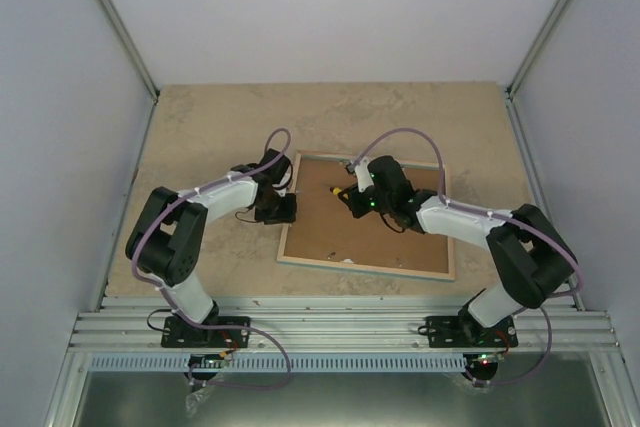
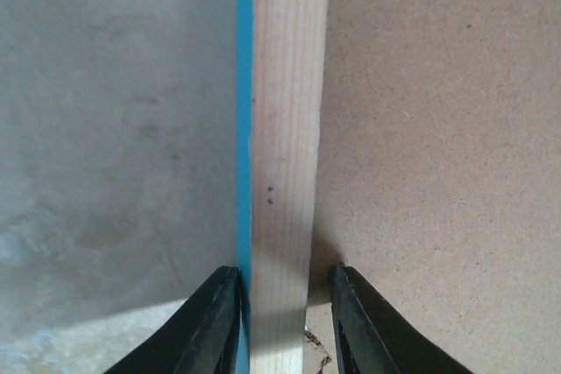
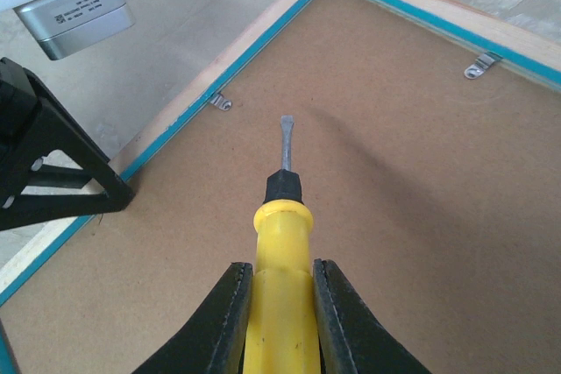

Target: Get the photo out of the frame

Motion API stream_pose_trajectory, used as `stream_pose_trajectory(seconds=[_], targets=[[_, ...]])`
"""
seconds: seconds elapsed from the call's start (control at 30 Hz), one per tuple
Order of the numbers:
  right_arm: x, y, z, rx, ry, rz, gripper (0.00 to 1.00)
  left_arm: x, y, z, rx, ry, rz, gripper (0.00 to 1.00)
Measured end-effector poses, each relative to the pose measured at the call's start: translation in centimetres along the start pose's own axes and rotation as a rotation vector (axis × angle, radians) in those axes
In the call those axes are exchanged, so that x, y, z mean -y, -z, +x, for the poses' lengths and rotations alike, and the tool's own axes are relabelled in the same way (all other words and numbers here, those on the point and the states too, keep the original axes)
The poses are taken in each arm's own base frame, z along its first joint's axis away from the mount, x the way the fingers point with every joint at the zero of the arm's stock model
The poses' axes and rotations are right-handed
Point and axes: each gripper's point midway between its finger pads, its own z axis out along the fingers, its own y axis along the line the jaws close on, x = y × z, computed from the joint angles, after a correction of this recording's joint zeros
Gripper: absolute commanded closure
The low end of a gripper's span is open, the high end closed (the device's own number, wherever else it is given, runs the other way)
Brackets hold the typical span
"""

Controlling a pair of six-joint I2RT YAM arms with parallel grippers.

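The frame (image 1: pixel 400 247) lies face down, showing its brown back board, pale wood rail and turquoise edge (image 2: pixel 244 129). The photo is hidden under the board. My left gripper (image 1: pixel 285 209) straddles the frame's left rail (image 2: pixel 285 172), one finger on the turquoise outer edge and one on the board side, not shut on it. My right gripper (image 1: pixel 352 197) is shut on a yellow-handled screwdriver (image 3: pixel 282 243). Its flat blade (image 3: pixel 285 133) points over the board toward a small metal tab (image 3: pixel 219 102) at the left rail, a short way from it.
A second metal tab (image 3: pixel 482 65) sits at the frame's far rail. The left arm's black gripper body (image 3: pixel 53 172) and silver camera (image 3: pixel 74 2) stand just left of the blade. White walls enclose the beige table (image 1: pixel 220 127).
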Motion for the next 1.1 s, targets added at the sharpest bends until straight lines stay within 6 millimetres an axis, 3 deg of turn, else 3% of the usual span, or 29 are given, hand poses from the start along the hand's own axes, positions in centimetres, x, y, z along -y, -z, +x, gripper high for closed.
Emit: stream_pose_trajectory(seconds=[0.37, 0.67, 1.1], targets=[[-1.6, -2.3, 0.0, -0.041, 0.012, -0.051, 1.0, 1.0, 0.3, 2.6, -0.033, -0.004, 0.021, 0.63], [-2.5, -3.5, 0.1, -0.06, 0.02, -0.073, 1.0, 0.3, 0.4, 1.9, -0.008, -0.002, -0.027, 0.6], [-2.8, -4.6, 0.2, -0.076, 0.019, -0.087, 1.0, 0.8, 0.0, 0.5, -0.002, -0.021, -0.033, 0.8]])
